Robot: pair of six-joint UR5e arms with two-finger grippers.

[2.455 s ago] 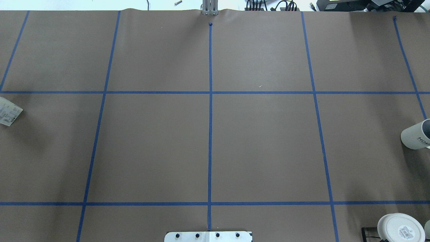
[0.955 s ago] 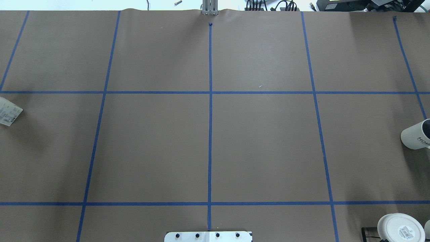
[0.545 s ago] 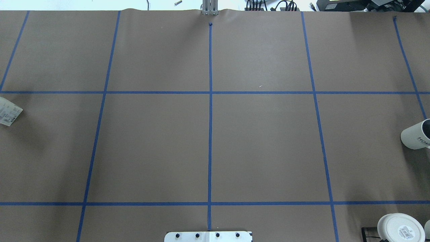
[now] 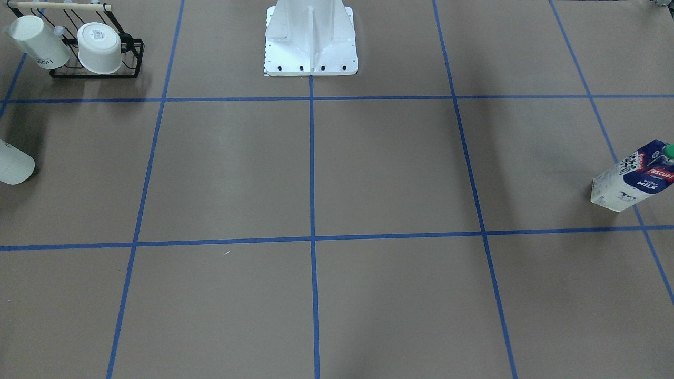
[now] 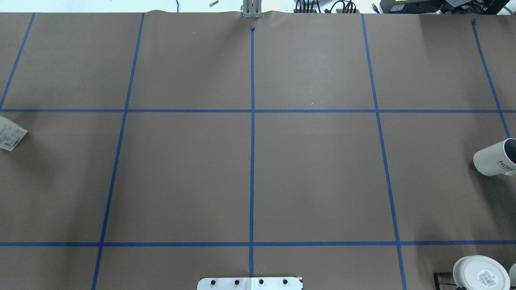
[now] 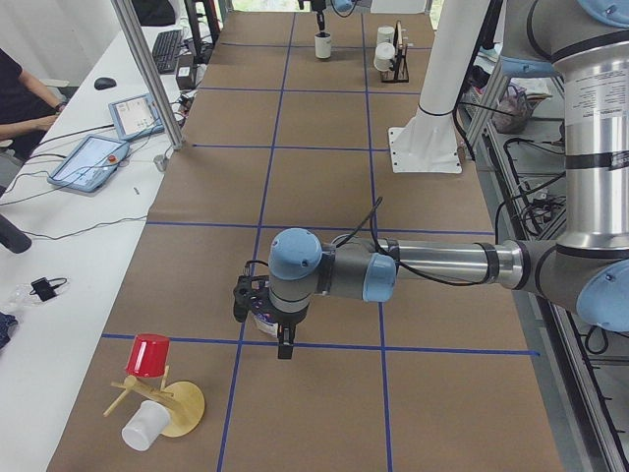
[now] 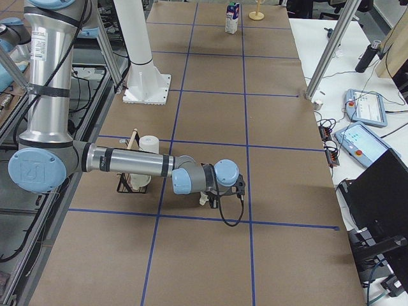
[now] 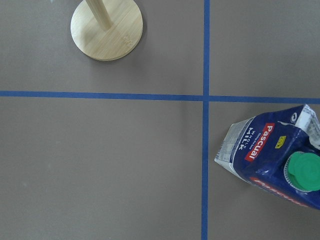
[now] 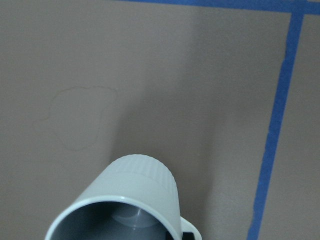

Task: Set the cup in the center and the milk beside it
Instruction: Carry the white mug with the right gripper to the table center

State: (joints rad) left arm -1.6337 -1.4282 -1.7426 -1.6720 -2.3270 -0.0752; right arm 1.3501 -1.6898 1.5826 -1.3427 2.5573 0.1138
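Observation:
The cup is a white mug with a grey inside, at the table's right edge in the overhead view, where black letters show on its side. It fills the bottom of the right wrist view. My right gripper is on it, shut as far as I can tell, since the cup moves with it. The milk, a blue-and-white carton with a green cap, stands at the far left end. It sits at the lower right of the left wrist view. My left gripper hangs just beside it; I cannot tell whether it is open or shut.
A black wire rack near my right side holds a lettered mug and a sticker-based cup. A wooden stand with a red cup stands beyond the milk. The robot base is mid-table.
In the last half second the cup has shifted a little toward the table's middle and away from the robot. The milk carton has not moved.

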